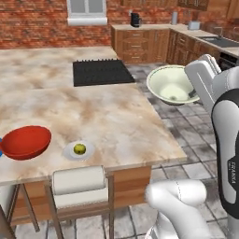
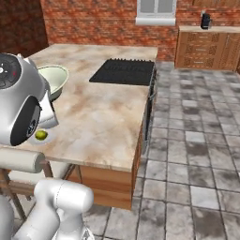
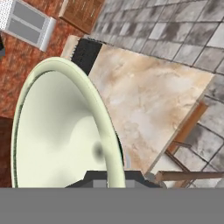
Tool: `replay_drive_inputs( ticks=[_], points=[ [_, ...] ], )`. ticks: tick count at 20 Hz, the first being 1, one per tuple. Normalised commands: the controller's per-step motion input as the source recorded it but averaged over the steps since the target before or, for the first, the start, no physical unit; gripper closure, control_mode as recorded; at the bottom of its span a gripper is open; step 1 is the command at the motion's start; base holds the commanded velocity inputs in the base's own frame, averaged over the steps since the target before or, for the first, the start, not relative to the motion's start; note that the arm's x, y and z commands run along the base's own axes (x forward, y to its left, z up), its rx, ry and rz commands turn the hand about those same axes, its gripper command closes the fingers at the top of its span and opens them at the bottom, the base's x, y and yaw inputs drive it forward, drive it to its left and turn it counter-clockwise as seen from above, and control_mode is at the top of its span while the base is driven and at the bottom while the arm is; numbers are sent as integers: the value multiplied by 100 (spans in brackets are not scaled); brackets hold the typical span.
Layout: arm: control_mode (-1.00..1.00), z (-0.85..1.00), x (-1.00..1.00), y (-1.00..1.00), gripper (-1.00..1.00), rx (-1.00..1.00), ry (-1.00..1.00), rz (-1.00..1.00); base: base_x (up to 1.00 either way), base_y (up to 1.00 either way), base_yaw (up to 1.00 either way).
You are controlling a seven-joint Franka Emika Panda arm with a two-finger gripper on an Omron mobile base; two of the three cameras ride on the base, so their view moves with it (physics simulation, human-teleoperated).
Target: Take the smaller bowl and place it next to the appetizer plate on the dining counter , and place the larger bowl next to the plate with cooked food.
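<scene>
Closest to the hand camera, the smaller bowl (image 3: 65,131) has its pale rim pinched at the near edge by the gripper (image 3: 114,174), jaws clenched on it. From the left base view this smaller bowl (image 1: 172,85) hangs in the air, off the right edge of the dining counter (image 1: 98,116), over the tiled floor (image 1: 186,130), tilted toward the camera.

Progress, judged: the larger bowl (image 1: 25,142) already rests at the near left of the counter, touching a blue sliver at the frame edge, likely the plate with cooked food (image 1: 1,145); I cannot confirm its contents. The first placement is not yet done: the carried bowl must travel left and set down just beside the appetizer plate (image 1: 79,150), which sits near the front edge, right of the red bowl.

Count: bowls, two; plates, one whole and one sliver; green food item (image 1: 80,149), one; cooktop (image 1: 101,72), one, far side; chairs, two, one only partly in view.
</scene>
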Motion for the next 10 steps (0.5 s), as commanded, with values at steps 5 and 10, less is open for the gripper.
replay_drive_inputs(
  ticks=[5, 10],
  points=[
    [100, 0, 0, 0, 100, 0, 0, 0, 0, 100, 0],
    [100, 0, 0, 0, 100, 0, 0, 0, 0, 99, 0]
  ],
)
